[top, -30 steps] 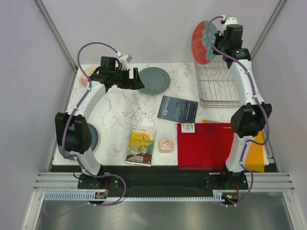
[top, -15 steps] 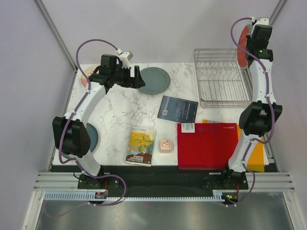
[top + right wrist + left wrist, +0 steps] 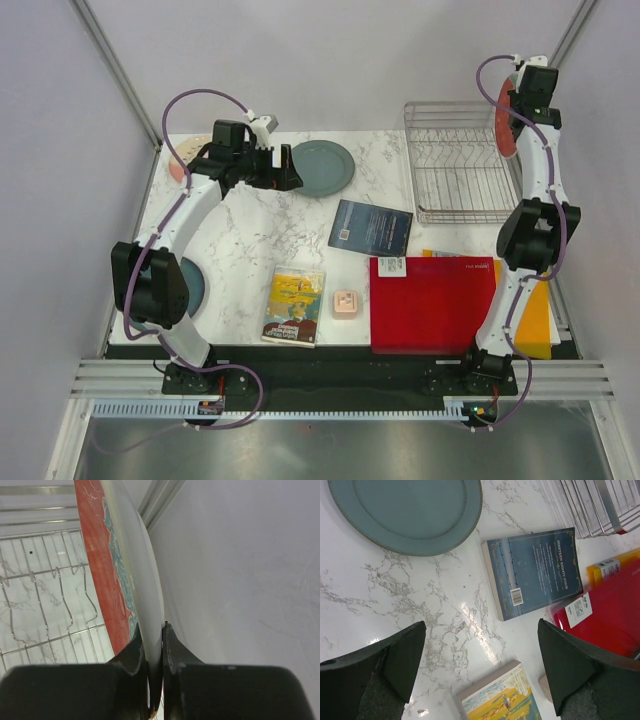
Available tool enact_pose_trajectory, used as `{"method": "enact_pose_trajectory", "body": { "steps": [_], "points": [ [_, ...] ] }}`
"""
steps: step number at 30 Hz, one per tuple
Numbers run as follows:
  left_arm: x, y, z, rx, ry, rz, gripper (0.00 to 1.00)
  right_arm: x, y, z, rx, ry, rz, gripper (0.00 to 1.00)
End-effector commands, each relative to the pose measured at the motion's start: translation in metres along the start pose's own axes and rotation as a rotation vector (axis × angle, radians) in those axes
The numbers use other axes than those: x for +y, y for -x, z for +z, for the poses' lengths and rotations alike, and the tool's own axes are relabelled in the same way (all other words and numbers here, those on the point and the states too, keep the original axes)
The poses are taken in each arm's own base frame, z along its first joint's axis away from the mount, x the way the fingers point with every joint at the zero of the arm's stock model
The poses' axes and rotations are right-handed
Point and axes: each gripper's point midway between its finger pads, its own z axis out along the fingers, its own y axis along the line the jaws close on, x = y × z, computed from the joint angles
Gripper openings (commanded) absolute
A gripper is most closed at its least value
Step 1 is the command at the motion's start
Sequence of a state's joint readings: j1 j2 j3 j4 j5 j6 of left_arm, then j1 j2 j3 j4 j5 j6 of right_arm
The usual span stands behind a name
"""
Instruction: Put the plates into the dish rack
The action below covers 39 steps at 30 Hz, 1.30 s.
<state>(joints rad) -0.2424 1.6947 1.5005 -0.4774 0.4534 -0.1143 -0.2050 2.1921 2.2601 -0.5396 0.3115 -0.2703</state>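
Note:
My right gripper (image 3: 518, 100) is shut on the rim of the red plate with teal flowers (image 3: 506, 120), which it holds on edge above the right side of the silver wire dish rack (image 3: 458, 165). In the right wrist view the plate (image 3: 107, 565) stands upright between the closed fingers of that gripper (image 3: 151, 627), over the rack's wires (image 3: 50, 595). My left gripper (image 3: 290, 172) is open, just left of the grey-green plate (image 3: 322, 167) lying flat on the table. That plate (image 3: 405, 515) shows beyond the open left gripper (image 3: 480, 630). A dark teal plate (image 3: 196, 288) and a cream-and-pink plate (image 3: 177, 162) peek out from behind the left arm.
A dark blue book (image 3: 371, 228) lies by the rack's front left corner, a yellow-covered book (image 3: 296, 305) near the front edge. A small pink block (image 3: 346, 302) sits beside a red flat mat (image 3: 430, 303), which lies on something yellow (image 3: 540, 312).
The right arm has swung the red plate from above the rack's left back corner across to its right side. The left arm has barely shifted.

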Motion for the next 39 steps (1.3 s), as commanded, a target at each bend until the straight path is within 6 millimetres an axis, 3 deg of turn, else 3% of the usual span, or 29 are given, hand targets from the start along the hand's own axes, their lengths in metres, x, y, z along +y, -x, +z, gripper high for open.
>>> {"method": "enact_pose_trajectory", "body": {
  "steps": [1, 6, 13, 21, 22, 24, 25, 28, 30, 31, 33, 35, 36, 37, 38, 39],
  "points": [
    [-0.004, 0.004, -0.001, -0.017, -0.02, -0.001, 1.0, -0.053, 0.093, -0.035, -0.29, -0.111, 0.091, 0.0],
    [-0.003, 0.002, 0.003, -0.008, -0.019, 0.002, 1.0, -0.044, 0.079, -0.019, -0.256, -0.098, 0.065, 0.0],
    [-0.001, -0.008, 0.009, 0.016, -0.015, 0.012, 1.0, -0.023, 0.056, 0.018, -0.214, -0.071, 0.058, 0.0],
    [0.01, -0.021, 0.017, 0.049, 0.018, 0.003, 1.0, -0.015, 0.041, 0.035, -0.188, -0.071, 0.063, 0.0],
    [0.013, -0.024, 0.021, 0.059, 0.025, -0.004, 1.0, -0.015, 0.043, 0.033, -0.192, -0.072, 0.067, 0.05],
    [0.017, -0.027, 0.025, 0.069, 0.036, -0.013, 1.0, -0.016, 0.04, 0.032, -0.185, -0.077, 0.063, 0.3],
    [0.019, -0.028, 0.028, 0.07, 0.039, -0.015, 1.0, -0.02, 0.046, 0.024, -0.196, -0.084, 0.063, 0.56],
    [0.031, -0.029, 0.039, 0.077, 0.079, -0.038, 1.0, -0.025, 0.053, 0.008, -0.213, -0.084, 0.055, 0.77],
    [0.042, -0.026, 0.048, 0.078, 0.11, -0.054, 1.0, -0.025, 0.054, -0.002, -0.215, -0.074, 0.052, 0.81],
    [0.048, -0.025, 0.05, 0.076, 0.121, -0.068, 1.0, -0.028, 0.068, -0.019, -0.249, -0.065, 0.059, 0.84],
    [0.066, -0.021, 0.058, 0.071, 0.154, -0.115, 1.0, -0.018, 0.074, -0.035, -0.264, -0.038, 0.052, 0.85],
    [0.08, -0.016, 0.061, 0.058, 0.181, -0.165, 0.99, -0.017, 0.092, -0.064, -0.312, -0.023, 0.074, 0.86],
    [0.097, -0.016, 0.068, 0.057, 0.205, -0.191, 0.99, -0.005, 0.089, -0.071, -0.306, 0.014, 0.064, 0.86],
    [0.104, -0.014, 0.07, 0.051, 0.215, -0.206, 0.98, 0.02, 0.106, -0.1, -0.368, 0.126, 0.047, 0.86],
    [0.112, -0.014, 0.074, 0.05, 0.221, -0.226, 0.97, 0.038, 0.107, -0.111, -0.379, 0.195, 0.032, 0.87],
    [0.119, -0.004, 0.075, 0.03, 0.213, -0.237, 0.96, 0.066, 0.095, -0.116, -0.36, 0.281, 0.012, 0.87]
  ]
}}
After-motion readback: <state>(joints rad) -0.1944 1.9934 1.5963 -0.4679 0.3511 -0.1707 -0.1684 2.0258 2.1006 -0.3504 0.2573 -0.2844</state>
